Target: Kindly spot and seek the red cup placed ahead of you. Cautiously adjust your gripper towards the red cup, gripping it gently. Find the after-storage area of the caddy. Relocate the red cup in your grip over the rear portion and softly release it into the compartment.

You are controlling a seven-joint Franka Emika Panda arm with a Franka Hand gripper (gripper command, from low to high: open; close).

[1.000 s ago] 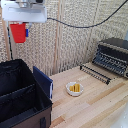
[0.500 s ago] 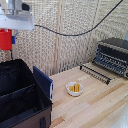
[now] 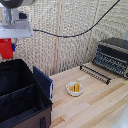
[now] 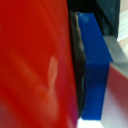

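The red cup [image 3: 5,48] hangs at the exterior view's left edge, held under the white boxy gripper [image 3: 7,47], which is shut on it. It hangs well above the black fabric caddy [image 3: 30,107], over the caddy's far left part. A divider crosses the caddy, and the rear portion [image 3: 15,77] lies behind it. In the wrist view the red cup [image 4: 35,65] fills most of the picture, pressed against a dark-blue finger [image 4: 95,70].
A small white bowl [image 3: 75,89] with yellow contents sits on the wooden table [image 3: 100,107]. A dark toaster oven [image 3: 113,56] with its door folded down stands at the exterior view's right. A black cable [image 3: 75,32] hangs across the woven backdrop.
The gripper with the red cup has moved towards the exterior view's left and a little down, now partly cut off by the frame edge.
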